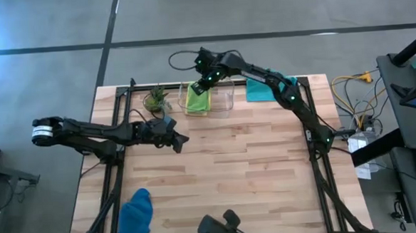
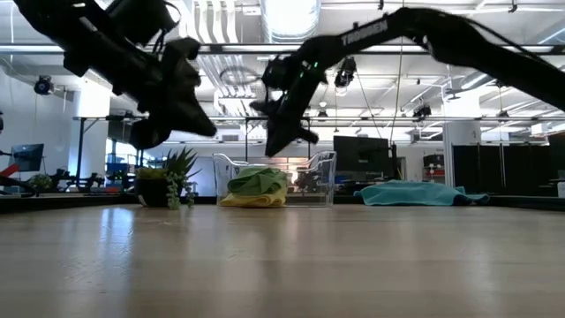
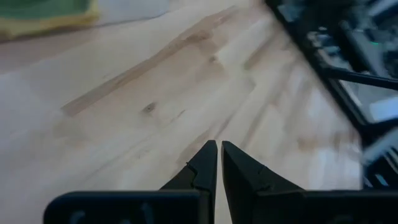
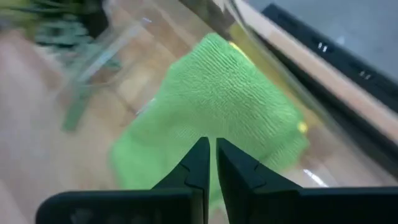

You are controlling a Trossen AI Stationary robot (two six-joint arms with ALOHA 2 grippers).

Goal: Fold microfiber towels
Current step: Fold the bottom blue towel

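High view: clear plastic bin (image 1: pixel 225 101) holds lime green microfiber towel (image 1: pixel 198 100); right gripper (image 1: pixel 205 83) above it.

Low view: green towel over yellow microfiber towel (image 2: pixel 253 200) inside bin.

Wrist views: right gripper's fingers together, empty; left gripper (image 3: pixel 218 154) likewise, beside bin.

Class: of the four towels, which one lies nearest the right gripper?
The lime green towel, on top in the clear bin, directly beneath the right gripper.

Overhead view straight down, low view level across table (image 2: pixel 282 265), wrist views close, both sharing bin (image 1: pixel 221 101)
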